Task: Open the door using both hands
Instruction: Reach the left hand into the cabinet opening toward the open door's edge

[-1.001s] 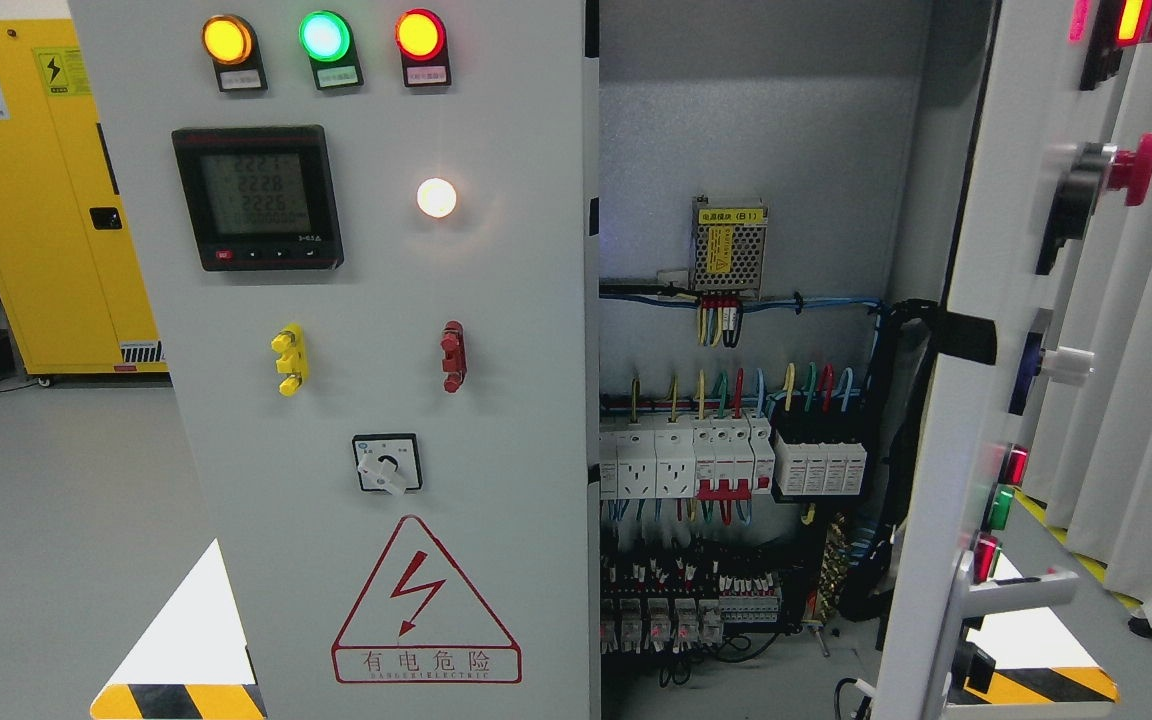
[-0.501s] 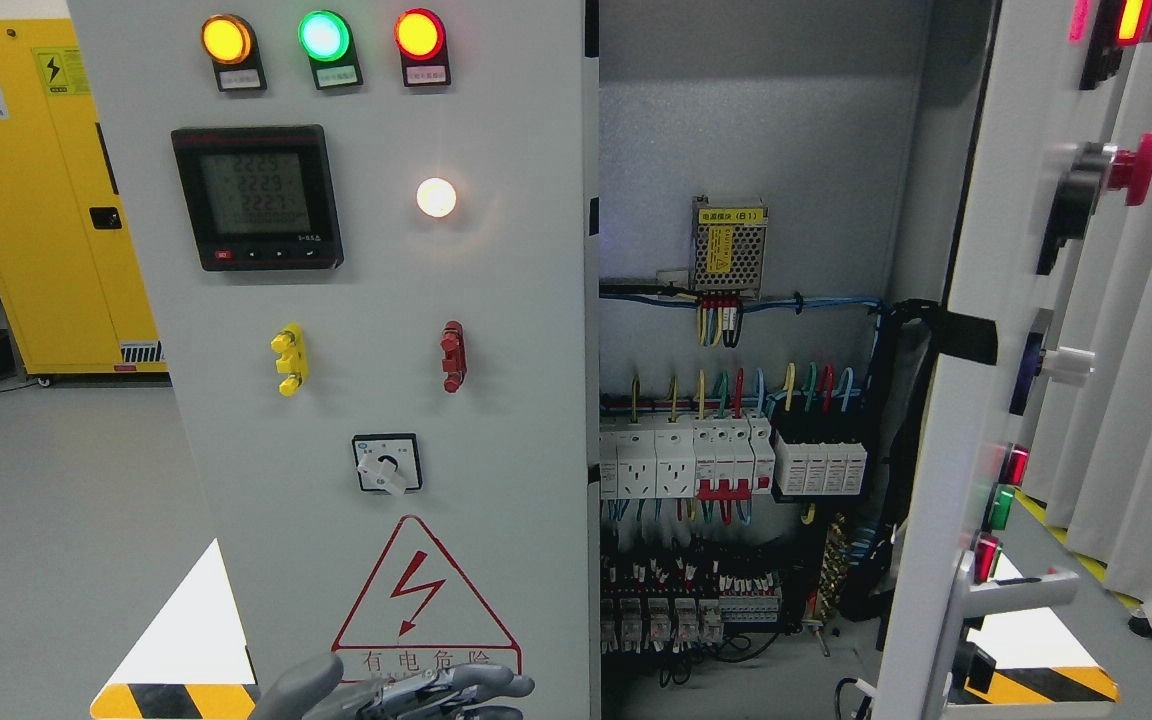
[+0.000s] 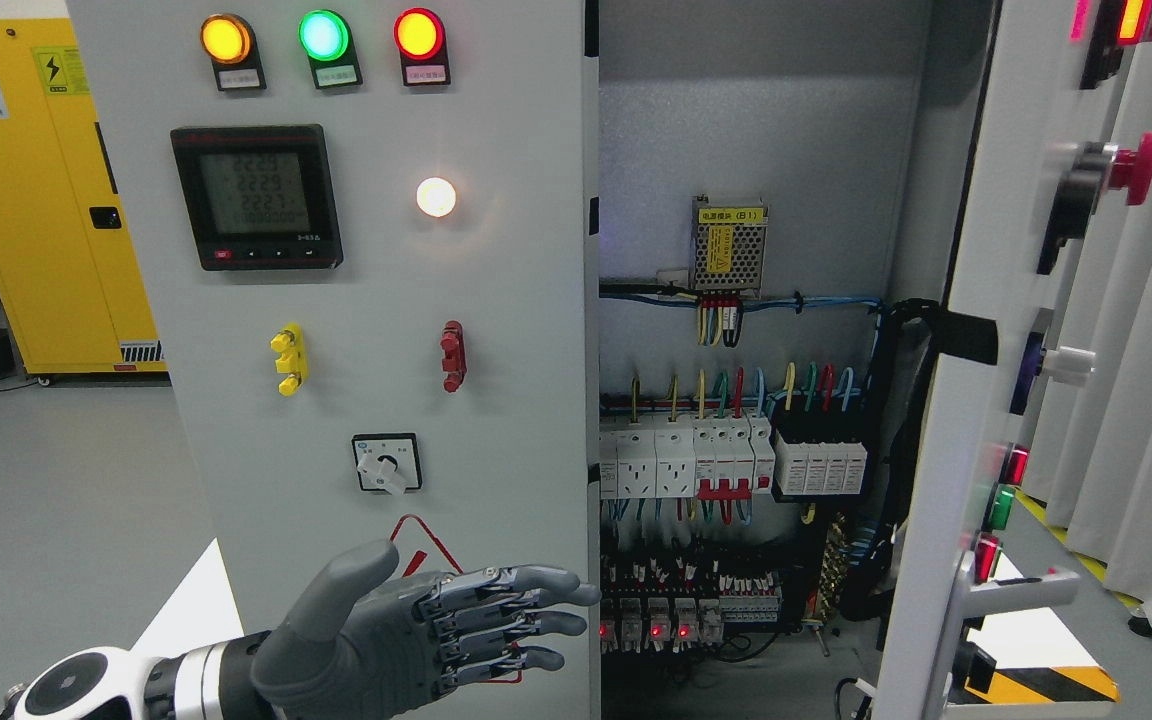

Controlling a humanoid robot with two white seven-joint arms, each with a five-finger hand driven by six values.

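Reaching rightward, left robot hand (image 3: 416, 630) extends flat fingers (image 3: 526, 602) across cabinet door (image 3: 366, 350)

Left robot hand (image 3: 416, 630) reaches rightward from lower left, fingers extended, thumb up.

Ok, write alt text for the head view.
The robot's left hand, fingers open, reaches across the closed left door of a grey electrical cabinet toward its right edge. The right door stands open, showing wiring and breakers.
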